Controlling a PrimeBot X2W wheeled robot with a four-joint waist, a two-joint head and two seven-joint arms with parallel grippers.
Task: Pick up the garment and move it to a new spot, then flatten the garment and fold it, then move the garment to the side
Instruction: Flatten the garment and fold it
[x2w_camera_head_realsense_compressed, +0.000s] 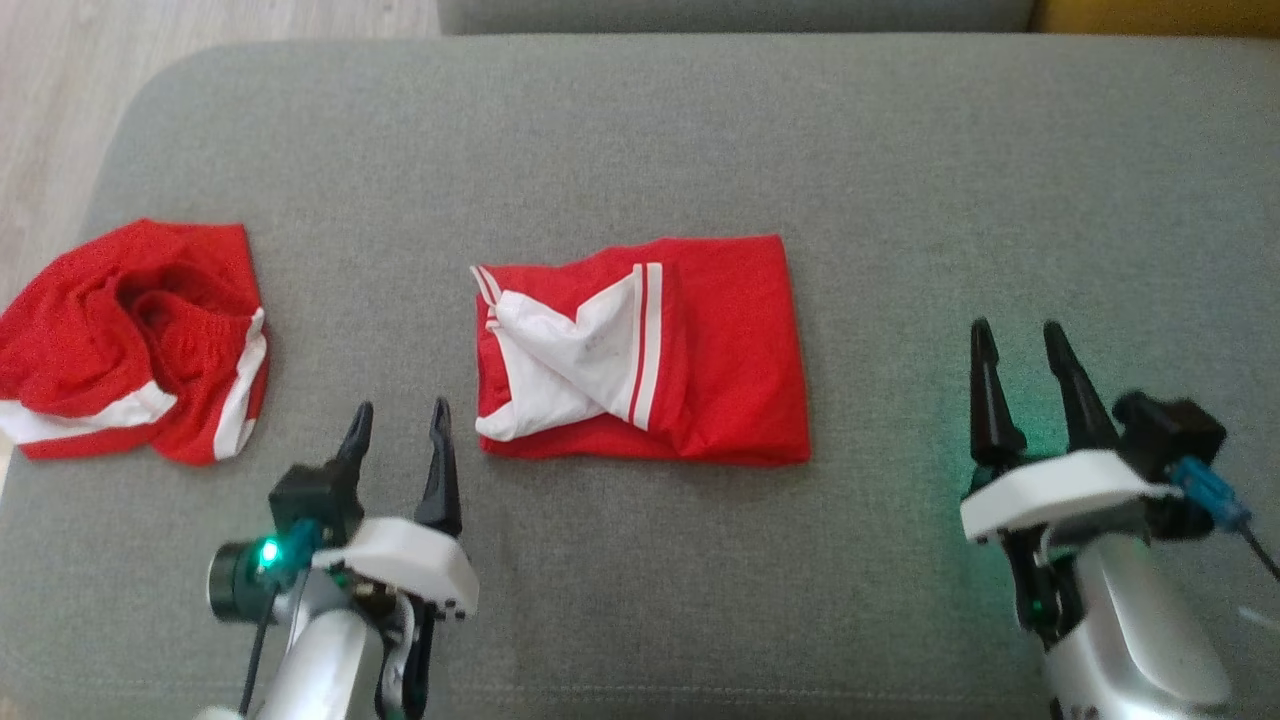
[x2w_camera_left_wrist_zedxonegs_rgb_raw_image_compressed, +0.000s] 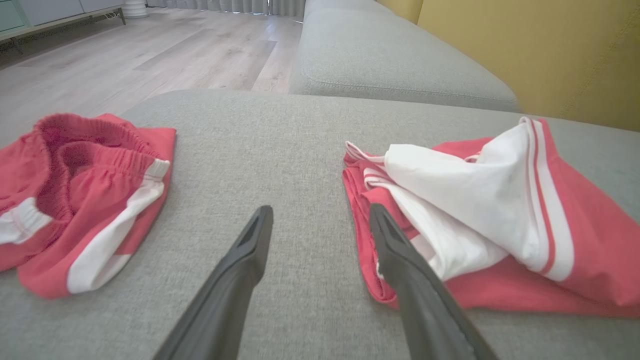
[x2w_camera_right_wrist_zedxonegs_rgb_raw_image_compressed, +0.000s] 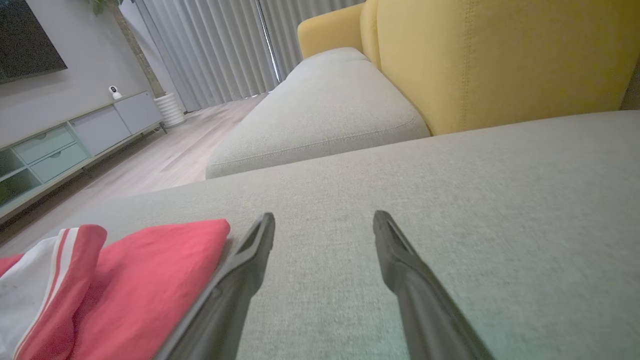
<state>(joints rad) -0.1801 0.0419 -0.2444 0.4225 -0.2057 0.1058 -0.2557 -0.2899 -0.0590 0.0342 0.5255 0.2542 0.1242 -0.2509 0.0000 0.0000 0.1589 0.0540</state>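
A red garment (x2w_camera_head_realsense_compressed: 720, 350) with white sleeves and stripes lies folded into a rectangle on the middle of the grey cushion (x2w_camera_head_realsense_compressed: 640, 150). It also shows as the garment (x2w_camera_left_wrist_zedxonegs_rgb_raw_image_compressed: 575, 240) to the right of my left fingers and the garment (x2w_camera_right_wrist_zedxonegs_rgb_raw_image_compressed: 145, 290) at the lower left of the right wrist view. My left gripper (x2w_camera_head_realsense_compressed: 398, 418) is open, just off the garment's near left corner, with nothing in it. Well to the right of the garment, my right gripper (x2w_camera_head_realsense_compressed: 1020, 338) hovers open and empty over bare cushion.
A crumpled pair of red shorts (x2w_camera_head_realsense_compressed: 130, 340) with white trim lies at the cushion's left end, seen too as shorts (x2w_camera_left_wrist_zedxonegs_rgb_raw_image_compressed: 80, 200). Beyond are a second grey cushion (x2w_camera_right_wrist_zedxonegs_rgb_raw_image_compressed: 320, 110), a yellow backrest (x2w_camera_right_wrist_zedxonegs_rgb_raw_image_compressed: 490, 55), wooden floor (x2w_camera_left_wrist_zedxonegs_rgb_raw_image_compressed: 150, 55) and a low cabinet (x2w_camera_right_wrist_zedxonegs_rgb_raw_image_compressed: 60, 145).
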